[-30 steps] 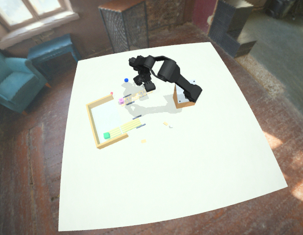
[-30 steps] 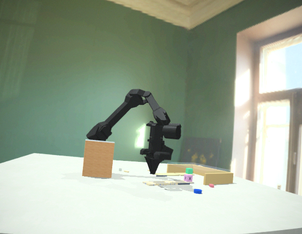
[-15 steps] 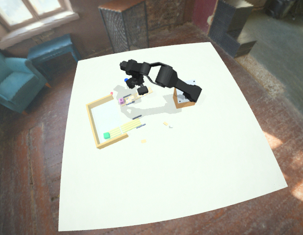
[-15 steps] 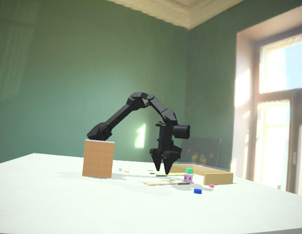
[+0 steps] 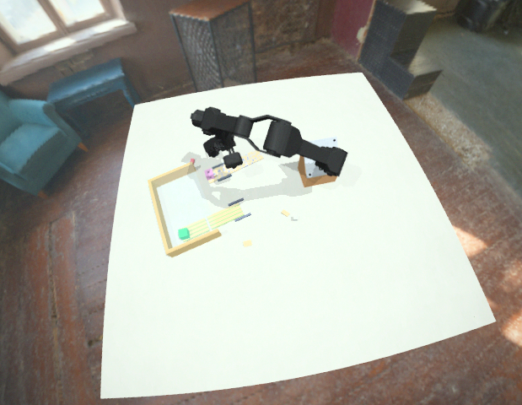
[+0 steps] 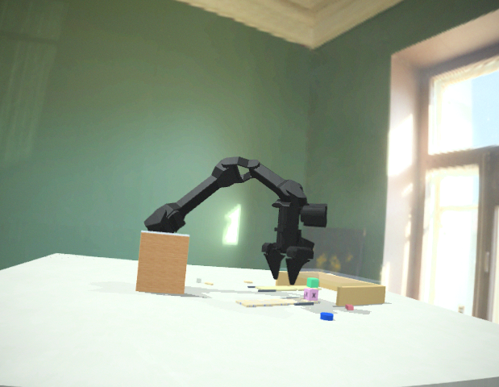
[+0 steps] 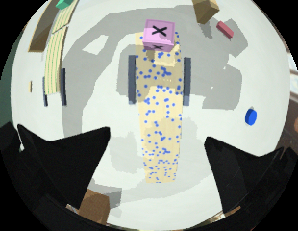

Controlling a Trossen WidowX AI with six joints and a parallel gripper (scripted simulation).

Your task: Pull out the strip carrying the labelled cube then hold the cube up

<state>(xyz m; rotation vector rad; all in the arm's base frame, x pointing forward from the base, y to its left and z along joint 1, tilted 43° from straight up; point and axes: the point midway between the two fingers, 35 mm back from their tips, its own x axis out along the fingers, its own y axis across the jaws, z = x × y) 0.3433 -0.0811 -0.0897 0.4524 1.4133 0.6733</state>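
The pink cube [image 5: 208, 174] [image 6: 311, 294] [image 7: 159, 33] bears a black X and sits on the far end of the blue-dotted strip [image 5: 255, 157] [image 6: 262, 302] [image 7: 161, 120]. That strip shows no gap in the wrist view and lies between two dark rails [image 7: 132, 79] [image 7: 186, 81]. The yellow-green striped strip [image 5: 226, 217] [image 7: 54, 63] is in two pieces with a gap across it; the plain green cube [image 5: 184, 233] [image 6: 312, 282] [image 7: 64, 3] is at its far end. My gripper [image 6: 284, 280] [image 7: 160, 138] is open and empty, pointing down above the dotted strip, nearer the base than the pink cube.
A low wooden wall [image 5: 158, 218] [image 6: 359, 294] [image 7: 206, 11] borders the far side. A red block [image 5: 192, 160] [image 6: 349, 307] [image 7: 225, 30] and a blue disc [image 6: 326, 316] [image 7: 251, 116] lie beside the dotted strip. Small tan chips [image 5: 285, 213] [image 5: 247, 243] lie past the striped strip.
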